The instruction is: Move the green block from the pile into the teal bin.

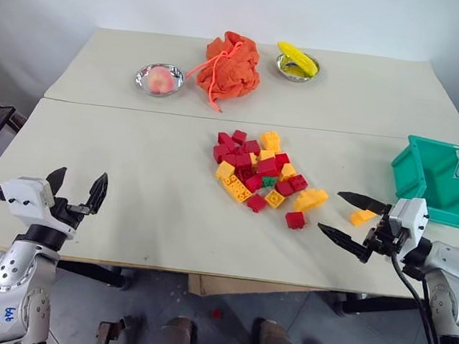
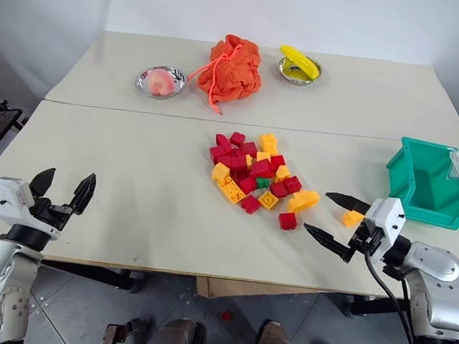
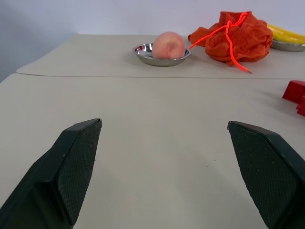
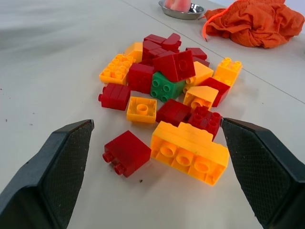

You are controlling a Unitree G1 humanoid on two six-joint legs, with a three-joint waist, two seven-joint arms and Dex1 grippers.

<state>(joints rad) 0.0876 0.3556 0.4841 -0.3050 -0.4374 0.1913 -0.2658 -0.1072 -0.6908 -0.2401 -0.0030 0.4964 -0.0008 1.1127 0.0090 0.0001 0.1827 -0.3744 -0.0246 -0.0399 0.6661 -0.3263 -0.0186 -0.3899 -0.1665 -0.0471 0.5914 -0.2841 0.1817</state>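
Observation:
The green block (image 4: 166, 88) sits among red and yellow bricks near the front of the pile (image 1: 260, 171), partly under a red brick; in the left eye view the green block (image 1: 270, 180) shows small. My right gripper (image 1: 351, 220) is open, low over the table, just right of the pile and pointing at it. A loose yellow brick (image 1: 362, 217) lies between its fingers' span on the table. The teal bin (image 1: 436, 180) stands at the right edge, behind that gripper. My left gripper (image 1: 76, 190) is open over bare table at the front left, holding nothing.
An orange cloth bag (image 1: 230, 67) with a drawstring lies at the back centre. A steel bowl with a peach (image 1: 160, 79) stands left of it, and a steel bowl with a yellow item (image 1: 297, 62) right of it. A seam (image 1: 138, 109) joins two tables.

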